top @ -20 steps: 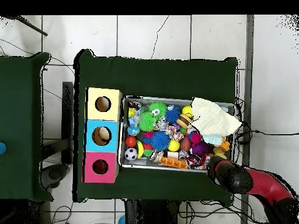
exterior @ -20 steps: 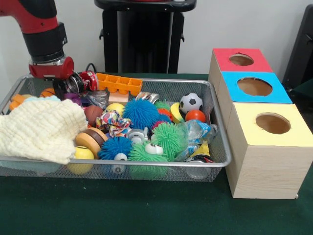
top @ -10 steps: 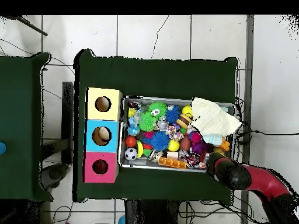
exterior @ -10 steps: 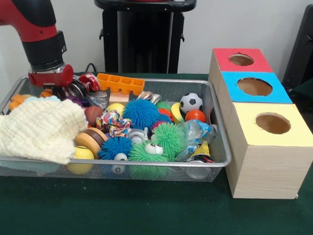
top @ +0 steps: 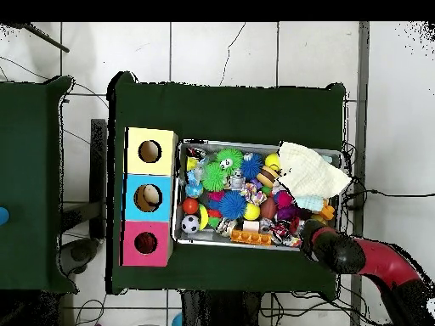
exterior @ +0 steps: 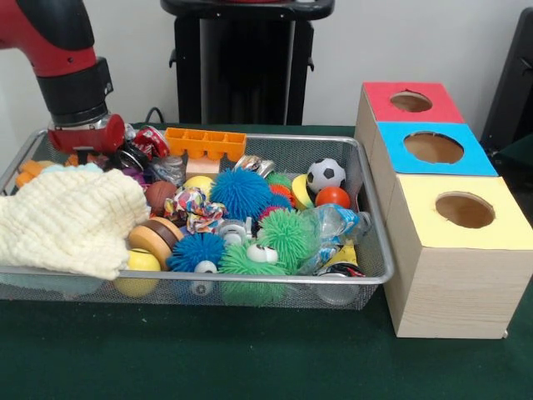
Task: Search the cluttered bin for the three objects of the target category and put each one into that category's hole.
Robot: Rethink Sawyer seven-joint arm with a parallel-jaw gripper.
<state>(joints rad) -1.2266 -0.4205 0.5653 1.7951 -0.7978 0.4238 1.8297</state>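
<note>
The red and black arm [exterior: 71,62] drops in over the far corner of the wire bin [exterior: 250,287], and the jaws [exterior: 104,154] are down among the clutter there. They are buried behind the arm's red collar and the toys, so I cannot tell how far apart they stand or whether they have anything. From overhead the arm's end [top: 327,248] covers that same corner of the bin [top: 259,144].

Right beside the jaws lies a crushed red and white drink can, and just past it an orange tray [exterior: 204,143] leans on the bin's back wall. In front of the jaws, toward the camera, a cream cloth [exterior: 71,221] is heaped over that end of the bin.

Further across from the jaws the pile gets busy: a blue spiky ball [exterior: 241,193], a green spiky ball [exterior: 286,236], a second blue spiky one [exterior: 198,250], a crumpled multicoloured wrapper [exterior: 193,208]. Well apart from the jaws, near the bin's other end, sit a soccer ball [exterior: 325,175] and an orange ball [exterior: 333,197].

Beyond that end, on the green tabletop [exterior: 166,358], stands the row of boxes, each with a round hole: the red box [exterior: 410,102], the blue box [exterior: 433,148], the yellow box [exterior: 462,212].
</note>
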